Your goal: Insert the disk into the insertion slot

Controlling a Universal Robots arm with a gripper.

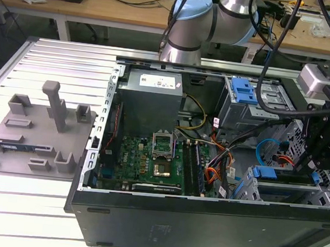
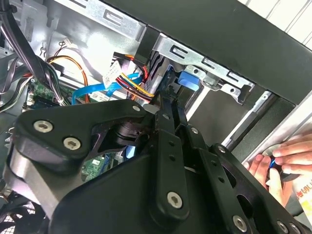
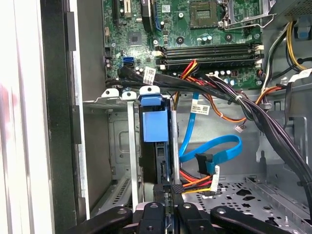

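Most of the job looks done to me. In the exterior view the disk (image 1: 285, 177) is lying inside the slot (image 1: 250, 193), down in the case (image 1: 202, 223) corner on that view's right. Its blue handle end points toward the board (image 1: 149, 163). In the first wrist view you look along it edge-on: the blue handle sits about level with the cage's bent tabs, with a metal rail on each side. So it's in the right bay, not the bigger cage with the blue latch (image 1: 244, 91).

What's left: the gripper (image 3: 168, 192) hasn't let go. Its jaws look pulled in tight on the thin edge of the disk at the end away from the handle. I can't tell if the disk is pushed fully home or a bit short, since the back of the bay is hidden behind it.

A person's hand (image 2: 279, 163) is resting just outside the case wall in the second wrist view, apart from the gripper.

Writing-wise, not much to report. There's a white label (image 1: 157, 83) on the power supply and white tags (image 3: 149, 75) on the cables, plus printing on the board, but I can't make out any of it. The disk's own label is turned away.
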